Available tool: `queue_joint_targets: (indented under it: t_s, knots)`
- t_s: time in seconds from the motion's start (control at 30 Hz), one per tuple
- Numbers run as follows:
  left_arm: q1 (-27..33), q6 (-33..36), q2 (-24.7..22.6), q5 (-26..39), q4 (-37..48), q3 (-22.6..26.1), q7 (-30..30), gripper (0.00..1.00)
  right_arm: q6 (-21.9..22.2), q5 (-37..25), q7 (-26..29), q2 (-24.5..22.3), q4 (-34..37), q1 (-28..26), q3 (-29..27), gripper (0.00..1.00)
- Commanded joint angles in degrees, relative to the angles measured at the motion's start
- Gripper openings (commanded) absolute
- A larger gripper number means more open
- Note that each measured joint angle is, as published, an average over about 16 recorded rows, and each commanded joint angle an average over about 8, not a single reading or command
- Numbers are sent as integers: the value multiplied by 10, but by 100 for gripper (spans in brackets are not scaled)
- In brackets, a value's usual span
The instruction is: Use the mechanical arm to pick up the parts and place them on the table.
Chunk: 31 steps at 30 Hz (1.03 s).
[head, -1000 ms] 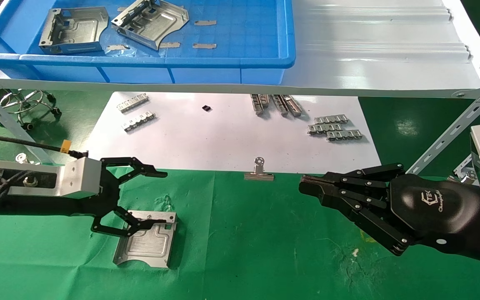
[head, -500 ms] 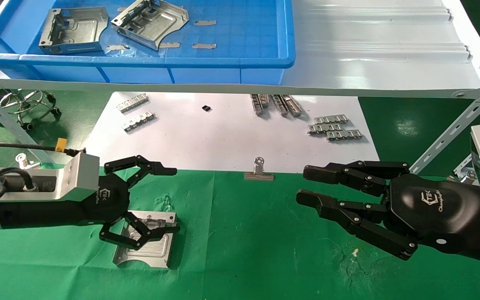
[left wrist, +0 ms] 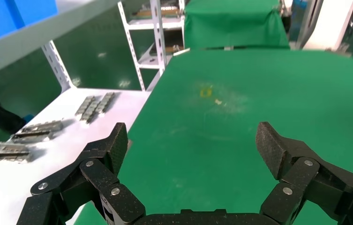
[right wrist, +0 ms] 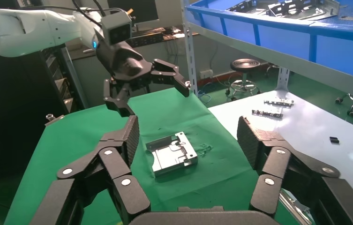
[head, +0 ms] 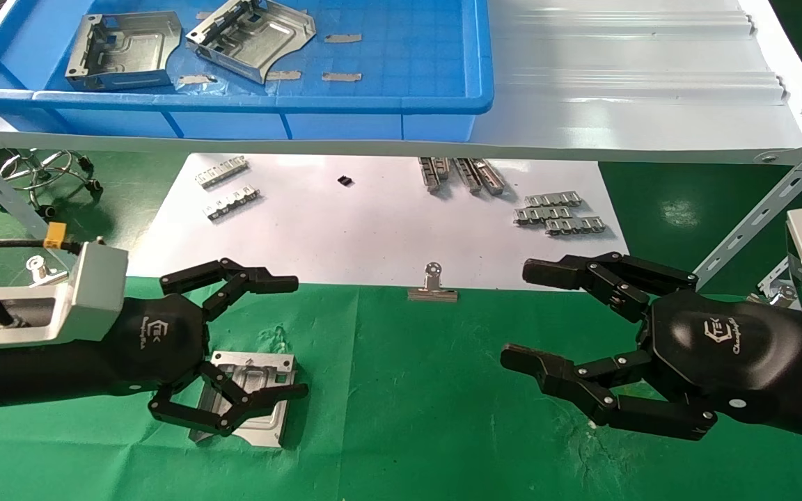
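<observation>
Silver stamped sheet-metal plate (head: pixel 248 400) lies flat on the green-cloth table (head: pixel 408 417), under the left black claw gripper (head: pixel 300 337), whose jaws gape wide, holding nothing. Behind, a silver binder clip (head: pixel 432 287) pins the white paper sheet (head: pixel 373 223). To the right, the right black claw gripper (head: pixel 512 313) is spread open, empty.

right gripper (head: pixel 516 316) fingers spread, left gripper (head: pixel 300 337) withdrawn

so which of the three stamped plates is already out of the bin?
The plate lying flat on the green table, under the open left gripper. The other two plates sit in the blue bin on the shelf.
</observation>
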State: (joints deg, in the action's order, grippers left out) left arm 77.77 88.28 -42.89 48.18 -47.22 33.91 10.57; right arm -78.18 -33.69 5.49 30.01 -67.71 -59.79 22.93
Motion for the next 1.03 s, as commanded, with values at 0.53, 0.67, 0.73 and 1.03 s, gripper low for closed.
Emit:
queue_joint_targets:
  t_s: [0.53, 0.67, 0.73, 1.03]
  knots:
    - [-116, -18, 56, -45, -188, -128, -152, 100, 0, 0, 0, 0, 0, 0, 0, 100]
    - [-142, -23, 69, -55, -231, -157, -187, 100, 0, 0, 0, 0, 0, 0, 0, 100]
    - [-153, -24, 74, -59, -248, -168, -201, 100, 0, 0, 0, 0, 0, 0, 0, 100]
    - [-176, -28, 85, -70, -286, -195, -223, 100, 0, 0, 0, 0, 0, 0, 0, 100]
